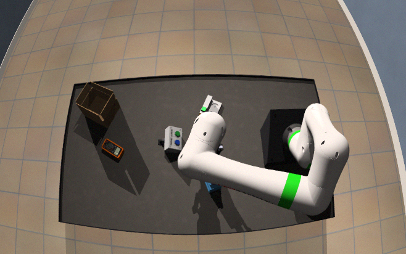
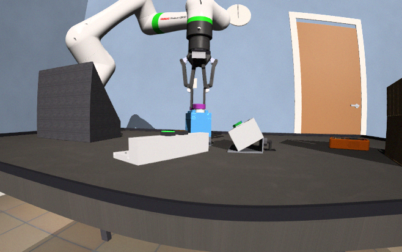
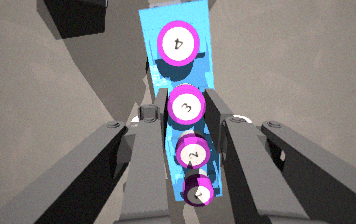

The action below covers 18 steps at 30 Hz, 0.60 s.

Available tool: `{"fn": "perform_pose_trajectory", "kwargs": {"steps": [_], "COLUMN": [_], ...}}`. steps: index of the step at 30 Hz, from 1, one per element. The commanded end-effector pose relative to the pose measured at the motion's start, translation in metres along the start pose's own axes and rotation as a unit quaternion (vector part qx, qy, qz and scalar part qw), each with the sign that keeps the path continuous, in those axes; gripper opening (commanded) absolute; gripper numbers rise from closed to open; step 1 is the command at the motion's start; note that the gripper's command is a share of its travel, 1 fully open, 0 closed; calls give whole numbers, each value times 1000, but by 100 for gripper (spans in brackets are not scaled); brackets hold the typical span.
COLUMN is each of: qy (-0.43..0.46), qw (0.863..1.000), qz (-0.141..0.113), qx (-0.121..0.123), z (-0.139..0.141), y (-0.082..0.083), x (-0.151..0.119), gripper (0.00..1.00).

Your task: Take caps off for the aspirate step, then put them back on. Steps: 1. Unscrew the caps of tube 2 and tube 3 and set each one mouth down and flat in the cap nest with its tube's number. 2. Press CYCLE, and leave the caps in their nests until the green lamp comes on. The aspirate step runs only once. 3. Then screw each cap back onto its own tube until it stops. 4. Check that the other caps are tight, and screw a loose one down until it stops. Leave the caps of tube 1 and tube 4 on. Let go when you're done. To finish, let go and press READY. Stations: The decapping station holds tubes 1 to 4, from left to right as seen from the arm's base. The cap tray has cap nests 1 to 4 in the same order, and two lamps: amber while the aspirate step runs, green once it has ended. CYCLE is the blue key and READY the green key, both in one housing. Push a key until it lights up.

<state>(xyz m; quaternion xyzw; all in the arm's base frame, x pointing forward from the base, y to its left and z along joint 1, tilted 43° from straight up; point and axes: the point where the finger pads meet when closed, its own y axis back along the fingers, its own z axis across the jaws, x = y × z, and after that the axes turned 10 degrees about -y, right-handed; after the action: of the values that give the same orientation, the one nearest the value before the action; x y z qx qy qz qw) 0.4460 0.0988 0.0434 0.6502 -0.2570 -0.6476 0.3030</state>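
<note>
The blue decapping station (image 2: 198, 122) holds four tubes, each with a magenta cap on it. In the wrist view they are numbered 4 (image 3: 179, 42), 3 (image 3: 186, 106), 2 (image 3: 193, 152) and 1 (image 3: 198, 191). My gripper (image 3: 185, 102) points straight down over the station. Its two fingers sit on either side of cap 3, touching its rim, shut on it. In the side view the fingertips (image 2: 198, 102) reach the top of the magenta cap (image 2: 198, 106). The white cap tray (image 2: 162, 147) shows a green lamp (image 2: 167, 131). Its nests are hidden in these views.
The white key housing (image 1: 173, 138) carries the green READY key (image 1: 177, 133) and the blue CYCLE key (image 1: 177, 142). An open cardboard box (image 1: 97, 103) and an orange multimeter (image 1: 112, 148) lie at the table's left. The dark arm pedestal (image 2: 74, 104) stands behind the tray.
</note>
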Motion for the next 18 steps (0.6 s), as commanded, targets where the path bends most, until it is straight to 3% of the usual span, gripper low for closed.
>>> {"fn": "perform_pose_trajectory", "kwargs": {"steps": [1, 5, 9, 10, 18], "qy": [-61, -120, -120, -120, -120], "qw": [998, 993, 993, 993, 993], "qz": [3, 3, 3, 3, 3], "qx": [0, 0, 0, 0, 0], "z": [0, 0, 0, 0, 0], "y": [1, 1, 1, 0, 0], "x": [0, 0, 0, 0, 0], "gripper": [30, 30, 30, 41, 41]}}
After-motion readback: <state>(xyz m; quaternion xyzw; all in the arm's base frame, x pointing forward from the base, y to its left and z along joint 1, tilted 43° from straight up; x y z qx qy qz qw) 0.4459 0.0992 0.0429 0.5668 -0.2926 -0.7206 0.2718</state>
